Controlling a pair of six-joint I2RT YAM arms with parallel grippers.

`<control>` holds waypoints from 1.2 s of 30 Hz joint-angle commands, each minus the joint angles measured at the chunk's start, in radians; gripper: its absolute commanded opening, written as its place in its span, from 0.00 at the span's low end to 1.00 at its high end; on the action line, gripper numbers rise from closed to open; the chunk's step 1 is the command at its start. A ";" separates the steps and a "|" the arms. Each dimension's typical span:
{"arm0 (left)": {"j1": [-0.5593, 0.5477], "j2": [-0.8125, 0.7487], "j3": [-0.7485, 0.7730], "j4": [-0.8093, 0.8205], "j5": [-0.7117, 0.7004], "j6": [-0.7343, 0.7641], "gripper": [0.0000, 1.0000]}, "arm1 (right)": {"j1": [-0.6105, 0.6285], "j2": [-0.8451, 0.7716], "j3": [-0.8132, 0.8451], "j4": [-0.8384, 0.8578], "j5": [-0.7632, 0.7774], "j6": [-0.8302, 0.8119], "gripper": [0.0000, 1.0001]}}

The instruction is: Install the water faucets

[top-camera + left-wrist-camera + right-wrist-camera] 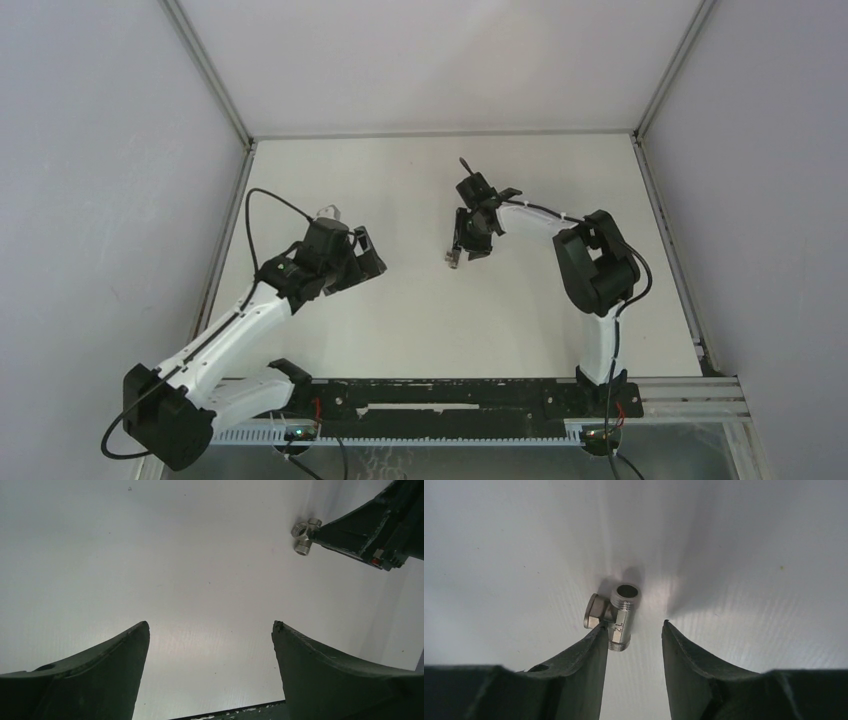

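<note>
Grey metal fitting [616, 616] touches one fingertip of the half-open right pincer [633, 624], ungripped; left pincer [210, 623] gapes wide, empty.

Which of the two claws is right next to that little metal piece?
The right gripper: one of its fingertips sits right against the grey metal fitting. The left gripper hangs open, well away from it.

Metal fitting [616, 617]: shiny silver-grey, fine thread ridges at ends, tiny stamped mark on side. Table [420, 320] under it: plain white, faint ribbed lines. Right gripper [634, 624], left gripper [210, 625]: matte near-black, edges kinda scuffed. Left arm [235, 330], right arm [598, 265]: white links, black joints. Cables [262, 200] black. Rail [450, 395] at table's near edge: black. Walls [100, 150] around table: pale grey, slight lilac tint.
</note>
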 commanded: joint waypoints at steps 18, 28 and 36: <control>-0.003 -0.040 0.036 0.022 -0.032 0.007 0.95 | 0.033 -0.080 -0.024 0.176 -0.058 -0.016 0.54; -0.003 -0.069 0.039 0.025 -0.032 0.034 0.97 | 0.013 -0.241 -0.188 0.332 -0.175 -0.514 0.65; -0.003 -0.061 0.055 0.023 -0.026 0.039 0.97 | 0.093 -0.198 -0.199 0.338 -0.086 -0.731 0.83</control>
